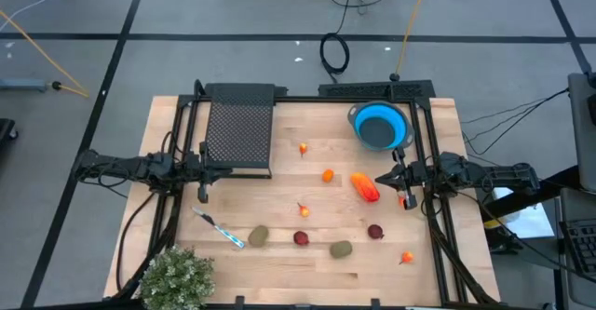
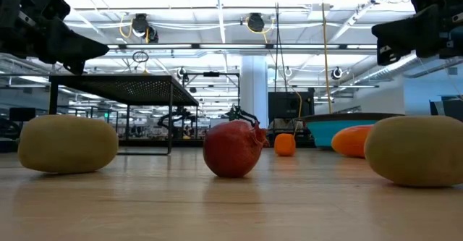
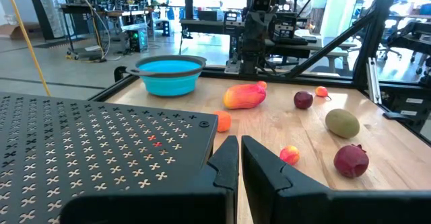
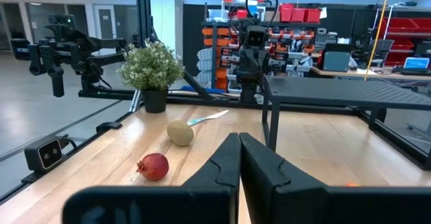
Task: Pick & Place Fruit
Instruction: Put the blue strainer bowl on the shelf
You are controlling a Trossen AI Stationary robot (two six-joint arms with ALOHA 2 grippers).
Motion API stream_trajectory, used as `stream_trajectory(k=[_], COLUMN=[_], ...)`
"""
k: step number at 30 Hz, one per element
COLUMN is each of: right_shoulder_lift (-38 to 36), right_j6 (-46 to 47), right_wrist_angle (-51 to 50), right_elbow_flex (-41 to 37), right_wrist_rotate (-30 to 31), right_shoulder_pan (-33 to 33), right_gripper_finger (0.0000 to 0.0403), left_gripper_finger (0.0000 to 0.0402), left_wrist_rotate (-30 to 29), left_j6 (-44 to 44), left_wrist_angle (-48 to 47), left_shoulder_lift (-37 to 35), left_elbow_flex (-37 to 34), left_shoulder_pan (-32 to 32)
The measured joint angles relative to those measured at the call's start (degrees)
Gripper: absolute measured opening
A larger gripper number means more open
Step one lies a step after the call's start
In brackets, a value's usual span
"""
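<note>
Fruit lying scattered on the counter (image 1: 279, 263), the long red-orange piece (image 1: 365, 186) sitting just beside the clenched right tool (image 1: 403, 185), slanting away from the blue bowl (image 1: 380, 125); left tool (image 1: 203, 172), also clenched, waiting much farther off.

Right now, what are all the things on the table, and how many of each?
Olive ovals: two, olive-brown, near the plant-side edge.
Dark red rounds: two, dark red, next to the ovals.
Small balls: five, orange to red, scattered.
Long fruit: one, red-orange, below the bowl.
Bowl: one, blue, far right corner.
Mesh stand: one, black, far left.
Stick: one, blue-and-white, near the plant.
Plant: one, green, near left corner.
Table: one, light wood.
Left claw: shut, empty, beside the stand.
Right claw: shut, empty, by the long fruit.
</note>
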Motion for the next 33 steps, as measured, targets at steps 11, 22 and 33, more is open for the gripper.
stream_trajectory(k=[11, 22, 33], right_shoulder_lift=[0.0, 0.0, 0.0], right_j6=[-1.08, 3.41, 3.52], right_wrist_angle=[0.29, 0.35, 8.14], right_elbow_flex=[0.01, 0.0, 0.0], right_wrist_rotate=[-0.05, -0.09, 0.87], right_shoulder_pan=[0.0, 0.0, 0.01], right_gripper_finger=[0.0, 0.0, 0.0], left_gripper_finger=[0.0021, 0.0021, 0.0021], left_wrist_rotate=[0.01, 0.0, -0.01], left_j6=[0.0, 0.0, 0.0], left_wrist_angle=[0.0, 0.0, 0.02], left_shoulder_lift=[0.01, -0.01, 0.01], left_elbow_flex=[-0.01, 0.0, 0.0], left_shoulder_pan=[0.0, -0.02, -0.02])
